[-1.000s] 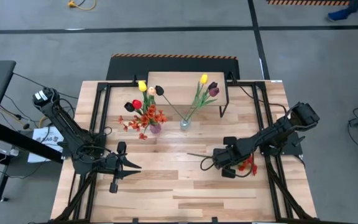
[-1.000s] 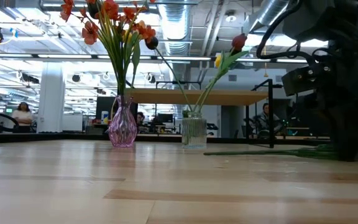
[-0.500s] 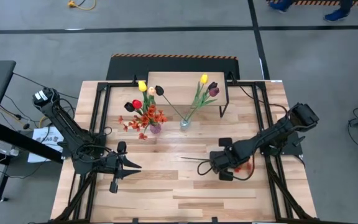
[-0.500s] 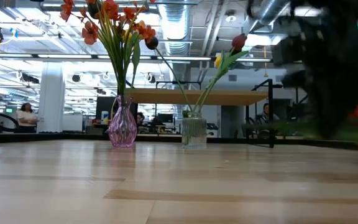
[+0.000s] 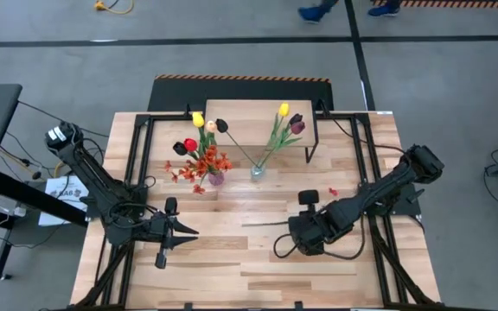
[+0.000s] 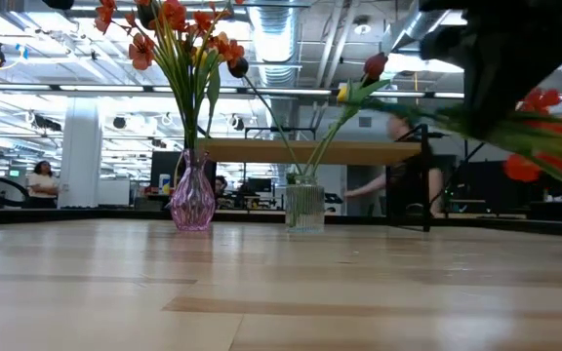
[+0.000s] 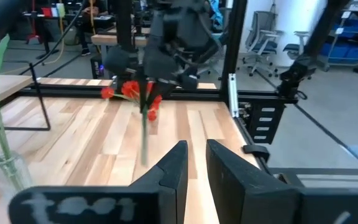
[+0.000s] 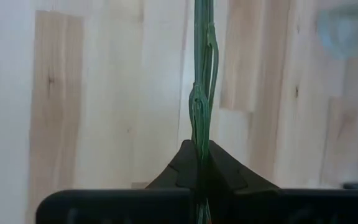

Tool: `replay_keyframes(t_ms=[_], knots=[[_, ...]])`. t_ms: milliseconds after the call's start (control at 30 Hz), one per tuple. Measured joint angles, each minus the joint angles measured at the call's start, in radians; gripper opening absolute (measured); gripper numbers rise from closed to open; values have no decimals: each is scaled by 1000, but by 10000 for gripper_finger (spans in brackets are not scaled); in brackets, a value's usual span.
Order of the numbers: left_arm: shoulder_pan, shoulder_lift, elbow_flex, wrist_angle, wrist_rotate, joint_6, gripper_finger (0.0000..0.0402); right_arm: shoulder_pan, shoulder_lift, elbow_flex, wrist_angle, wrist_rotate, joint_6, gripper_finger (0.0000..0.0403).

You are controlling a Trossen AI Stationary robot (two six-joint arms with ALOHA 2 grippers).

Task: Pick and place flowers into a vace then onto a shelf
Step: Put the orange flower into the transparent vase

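The large plank tabletop of pale wood (image 5: pixel 232 259) fills the middle of the high view, framed by black rails. At its twelve o'clock edge stands the low shelf with a light wood rectangular top on thin black metal legs (image 5: pixel 253 117). The dark right arm reaches in from three o'clock, and its right gripper (image 5: pixel 308 235) sits toward three o'clock of the table centre, jaws clamped tight on the bushy orange-red spray with thin green stems (image 8: pixel 202 93), which hangs clear of the boards; in the low view its blossoms (image 6: pixel 540 136) float above the wood. The dark left arm waits at eight o'clock, its left gripper (image 5: pixel 180 230) raised well over the table with a narrow gap between the fingers (image 7: pixel 173 171) and nothing between them. Just in front of the shelf, at eleven o'clock, the pink ribbed glass vase (image 6: pixel 192 200) holds tulips and orange-red sprays, and beside it at twelve o'clock the clear glass vase (image 6: pixel 304 205) holds more tulips. A red blossom of the held spray shows past the right arm at two o'clock.
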Motion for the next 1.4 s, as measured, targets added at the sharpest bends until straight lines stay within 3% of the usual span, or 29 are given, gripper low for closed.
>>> replay_keyframes(t_ms=[133,267,667,833,1167,1300,1400], knots=[[25,18,0,11,1,-1,46,9,80,34,-40,28,-140,1],[44,20,1,13,11,-24,46,12,197,103,-125,135,-208,3],[46,25,1,42,37,-27,46,82,546,517,-605,615,-311,1],[46,43,1,82,54,-30,46,131,606,633,-584,763,-510,3],[52,127,1,252,67,-12,46,162,604,751,-568,1053,-737,8],[78,145,9,268,154,-25,46,160,604,791,-532,1144,-879,9],[106,167,9,275,259,-59,46,153,604,818,-507,1147,-952,6]])
